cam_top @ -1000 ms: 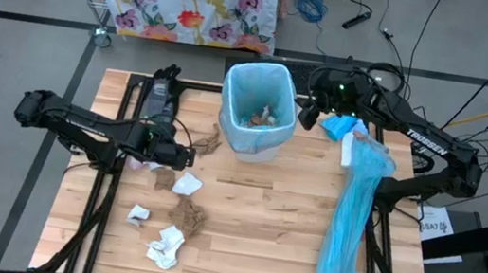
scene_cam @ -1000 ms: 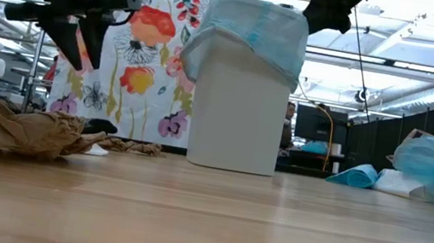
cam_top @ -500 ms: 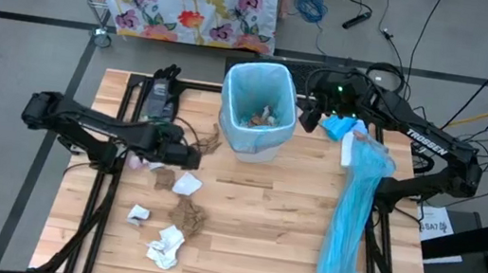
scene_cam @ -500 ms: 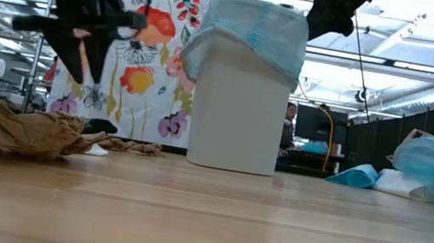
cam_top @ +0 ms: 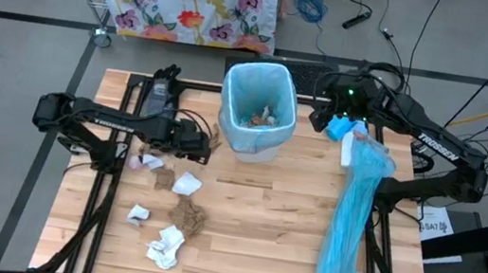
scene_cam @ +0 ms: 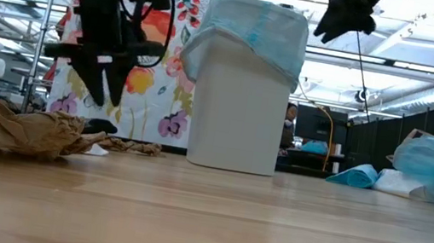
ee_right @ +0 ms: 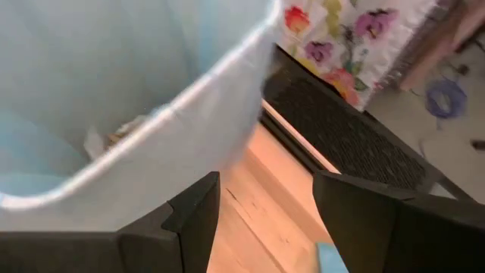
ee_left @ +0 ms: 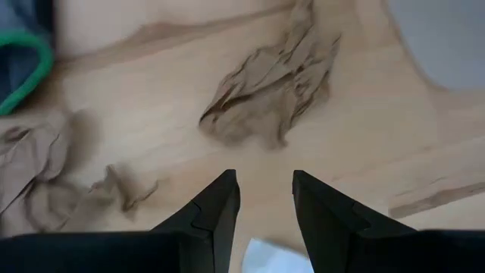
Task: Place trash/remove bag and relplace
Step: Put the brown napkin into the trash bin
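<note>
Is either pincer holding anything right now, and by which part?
Nothing is held. The left pincer stands open above a crumpled brown paper wad; the right pincer is open beside the blue-lined bin.

I see the wooden table (cam_top: 251,224) carrying the lined bin (cam_top: 258,110); paper wads (cam_top: 176,227) lie at its left; a long blue plastic strip (cam_top: 353,209) at right.
</note>
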`<state>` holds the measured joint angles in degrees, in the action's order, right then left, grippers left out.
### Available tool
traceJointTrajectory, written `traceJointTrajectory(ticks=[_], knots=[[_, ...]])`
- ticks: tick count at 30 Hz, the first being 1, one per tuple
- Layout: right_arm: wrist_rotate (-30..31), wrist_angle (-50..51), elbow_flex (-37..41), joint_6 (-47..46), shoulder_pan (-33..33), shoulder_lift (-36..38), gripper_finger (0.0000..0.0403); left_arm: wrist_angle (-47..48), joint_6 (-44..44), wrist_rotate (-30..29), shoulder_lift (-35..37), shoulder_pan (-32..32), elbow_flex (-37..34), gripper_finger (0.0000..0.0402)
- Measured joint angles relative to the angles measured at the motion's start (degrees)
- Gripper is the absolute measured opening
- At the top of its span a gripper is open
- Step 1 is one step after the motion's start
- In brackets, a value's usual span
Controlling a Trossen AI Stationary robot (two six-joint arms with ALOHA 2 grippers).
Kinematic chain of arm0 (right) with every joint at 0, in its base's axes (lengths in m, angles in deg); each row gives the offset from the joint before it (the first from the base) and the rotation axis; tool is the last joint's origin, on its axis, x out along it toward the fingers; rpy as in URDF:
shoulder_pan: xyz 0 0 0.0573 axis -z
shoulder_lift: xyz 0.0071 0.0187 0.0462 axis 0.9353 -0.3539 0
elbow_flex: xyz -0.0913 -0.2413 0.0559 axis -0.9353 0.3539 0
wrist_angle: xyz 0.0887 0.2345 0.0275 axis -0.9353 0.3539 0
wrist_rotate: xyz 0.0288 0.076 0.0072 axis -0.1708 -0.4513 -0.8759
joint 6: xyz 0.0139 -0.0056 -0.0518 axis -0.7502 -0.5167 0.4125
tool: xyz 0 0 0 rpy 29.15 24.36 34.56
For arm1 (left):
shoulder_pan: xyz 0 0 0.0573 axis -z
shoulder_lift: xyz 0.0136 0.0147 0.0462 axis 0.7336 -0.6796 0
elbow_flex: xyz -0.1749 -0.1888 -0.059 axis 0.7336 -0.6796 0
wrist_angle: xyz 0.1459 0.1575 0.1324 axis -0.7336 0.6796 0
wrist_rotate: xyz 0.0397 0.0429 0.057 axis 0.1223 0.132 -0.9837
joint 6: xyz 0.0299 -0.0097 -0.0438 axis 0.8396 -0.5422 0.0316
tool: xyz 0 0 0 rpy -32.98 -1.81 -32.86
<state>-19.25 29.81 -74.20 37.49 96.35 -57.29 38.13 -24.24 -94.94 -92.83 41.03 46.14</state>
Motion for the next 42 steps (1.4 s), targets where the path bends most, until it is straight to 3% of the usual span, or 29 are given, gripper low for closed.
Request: traceJointTrajectory(ticks=[12, 26, 30, 32, 34, 42], knots=[[-0.25, 10.36, 0.00, -6.66, -0.74, 3.87, 0.0203, -10.80, 16.72, 1.36, -2.52, -6.34, -0.02, 0.0130], [-1.85, 14.09, 0.00, -15.58, -5.14, 7.10, 0.0203, -13.82, 30.81, 9.30, -15.11, -11.30, 0.00, 0.0130], [-2.13, 13.76, 0.00, -21.55, -6.00, 7.12, 0.0203, -13.27, 33.48, 10.82, -16.93, -12.09, 0.33, 0.0094], [-3.71, 13.56, 0.00, -22.21, -6.21, 7.12, 0.0203, -12.21, 34.51, 11.11, -16.95, -12.14, 0.32, 0.0041], [-5.25, 13.09, 0.00, -21.93, -6.25, 7.12, 0.0203, -10.65, 34.76, 11.09, -15.67, -11.84, 0.24, 0.0013], [-6.45, 12.98, 0.00, -17.32, -6.19, 7.23, 0.0203, 6.60, 32.83, 8.84, -2.57, -9.40, 3.67, 0.0003]])
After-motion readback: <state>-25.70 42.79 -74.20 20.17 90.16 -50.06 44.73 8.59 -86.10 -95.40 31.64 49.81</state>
